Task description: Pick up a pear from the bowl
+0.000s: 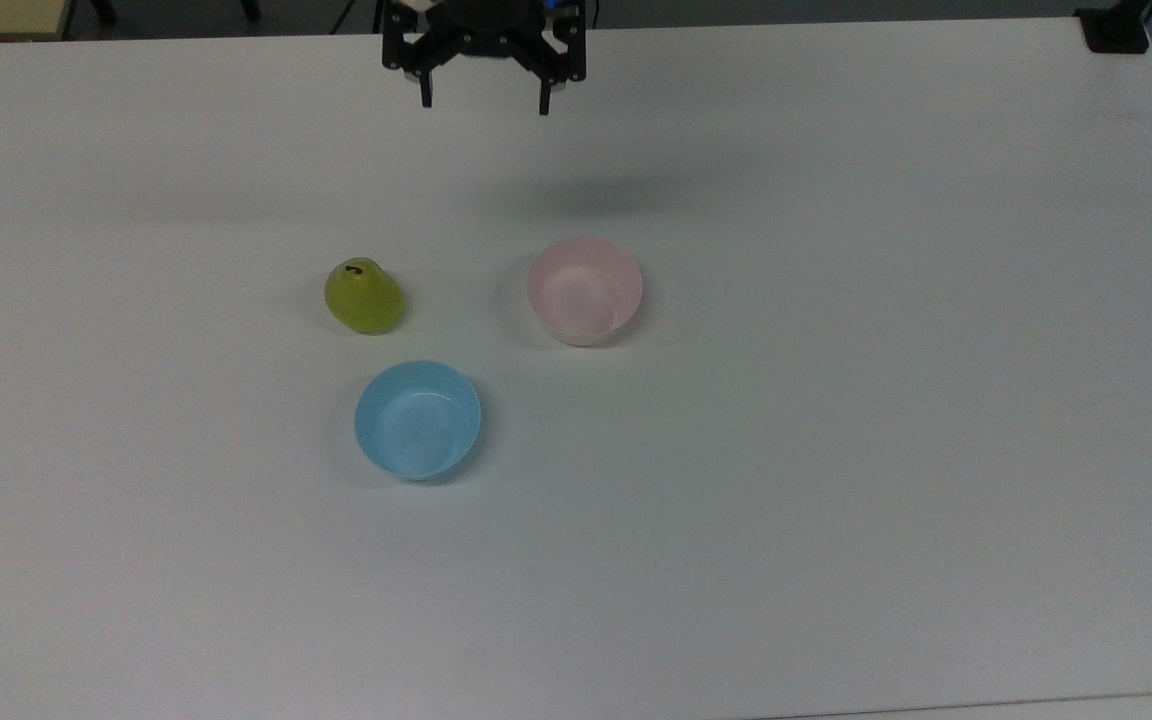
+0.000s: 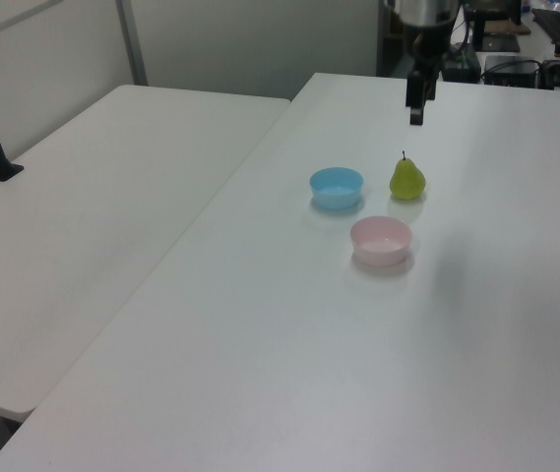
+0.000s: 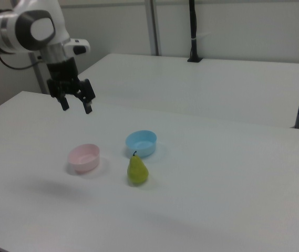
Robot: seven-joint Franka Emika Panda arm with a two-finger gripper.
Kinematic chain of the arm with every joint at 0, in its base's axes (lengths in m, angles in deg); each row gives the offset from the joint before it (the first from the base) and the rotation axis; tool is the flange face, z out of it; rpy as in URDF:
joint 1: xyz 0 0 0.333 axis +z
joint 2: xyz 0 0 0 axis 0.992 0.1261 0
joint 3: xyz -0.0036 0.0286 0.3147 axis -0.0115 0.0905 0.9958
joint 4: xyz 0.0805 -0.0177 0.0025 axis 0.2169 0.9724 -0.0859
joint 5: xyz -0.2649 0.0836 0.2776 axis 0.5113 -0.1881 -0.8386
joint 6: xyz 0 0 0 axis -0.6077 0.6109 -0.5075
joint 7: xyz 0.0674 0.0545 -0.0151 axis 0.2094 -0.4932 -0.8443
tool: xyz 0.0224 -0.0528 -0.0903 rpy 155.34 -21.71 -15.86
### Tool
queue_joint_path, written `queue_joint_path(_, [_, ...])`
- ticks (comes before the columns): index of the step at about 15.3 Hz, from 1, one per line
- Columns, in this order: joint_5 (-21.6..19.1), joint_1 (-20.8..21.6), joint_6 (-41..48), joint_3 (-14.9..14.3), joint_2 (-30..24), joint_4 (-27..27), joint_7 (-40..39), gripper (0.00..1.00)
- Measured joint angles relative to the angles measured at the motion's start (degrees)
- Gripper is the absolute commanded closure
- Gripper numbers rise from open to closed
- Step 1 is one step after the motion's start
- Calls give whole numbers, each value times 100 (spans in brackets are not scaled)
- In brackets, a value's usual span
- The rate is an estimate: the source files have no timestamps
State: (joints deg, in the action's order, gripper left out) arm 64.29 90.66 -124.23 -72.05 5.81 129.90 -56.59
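While upright on the white tabletop (image 1: 836,450), narrow end up: small yellow-green pear (image 1: 363,297), smooth and glossy, rounded at the base, tapering to a slim top with a short dark stem. Outside either bowl, bare tabletop showing all round it. In the right view, stem a thin dark curl above the neck (image 3: 137,169); in the left view, fruit just right of the light blue bowl.

Small round pale pink plastic bowl (image 1: 584,290) with whitish outer wall, apart from the pear toward the top view's right, nothing inside. Light blue round plastic bowl (image 1: 418,419) of similar size, below the pear in the top view, also holding nothing.

Black two-finger hand (image 1: 484,100) raised well above the tabletop near the far edge in the top view, well apart from pear and bowls. Fingers (image 3: 88,107) spread wide, pointing down, gripping nothing. Faint shadow on the tabletop beyond the pink bowl.
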Motion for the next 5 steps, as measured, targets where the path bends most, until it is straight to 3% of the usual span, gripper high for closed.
queue_joint_path(5, [-188,-43,132,-101,-311,25,0,0])
